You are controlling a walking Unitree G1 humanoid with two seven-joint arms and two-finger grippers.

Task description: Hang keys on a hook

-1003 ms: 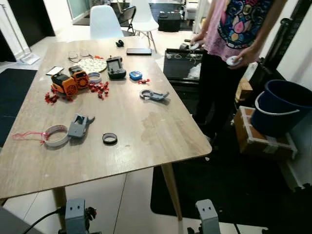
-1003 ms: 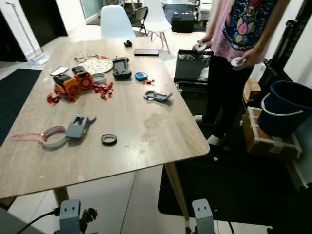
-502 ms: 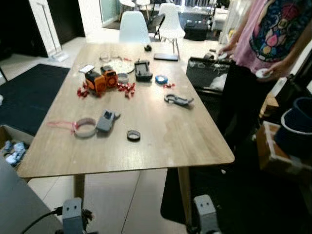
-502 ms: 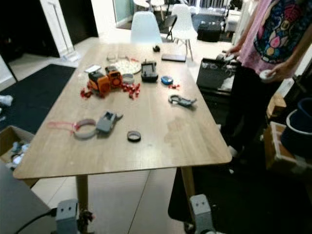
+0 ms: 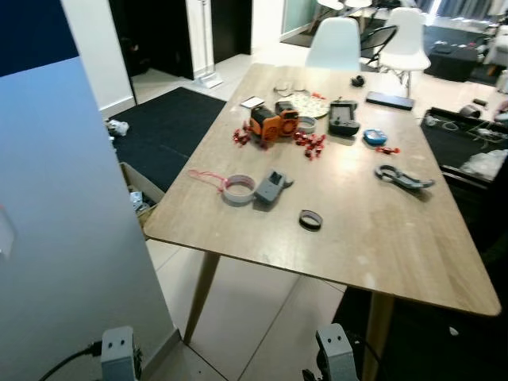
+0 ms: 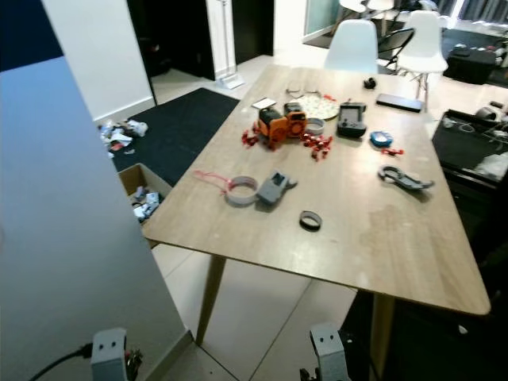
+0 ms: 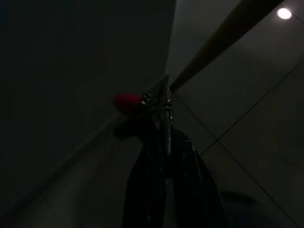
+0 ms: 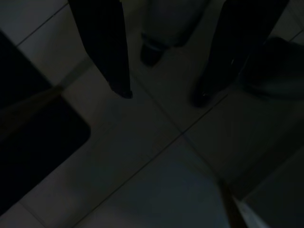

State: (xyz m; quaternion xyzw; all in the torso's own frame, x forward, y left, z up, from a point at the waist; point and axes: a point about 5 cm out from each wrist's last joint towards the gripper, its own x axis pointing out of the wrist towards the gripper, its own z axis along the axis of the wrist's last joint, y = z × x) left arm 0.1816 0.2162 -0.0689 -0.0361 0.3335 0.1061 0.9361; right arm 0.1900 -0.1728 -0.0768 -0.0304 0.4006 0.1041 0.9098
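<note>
The left hand (image 7: 164,142) is hanging low over the tiled floor, clenching the silver keys with a red tag (image 7: 156,102); the right hand (image 8: 164,90) is hanging released. Beyond, the pale wall panel (image 5: 55,238) is showing no hook; brushing the wooden tabletop (image 5: 381,238) could jar the keys loose

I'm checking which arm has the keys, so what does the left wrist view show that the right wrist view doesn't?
Left wrist view: the left gripper is shut on the metal keys, which carry a red tag, with a slanting wooden leg beyond. Right wrist view: the right gripper is open and holds nothing, near a dark mat. Shared: both are dim and look along black fingers at the tiled floor.
</note>
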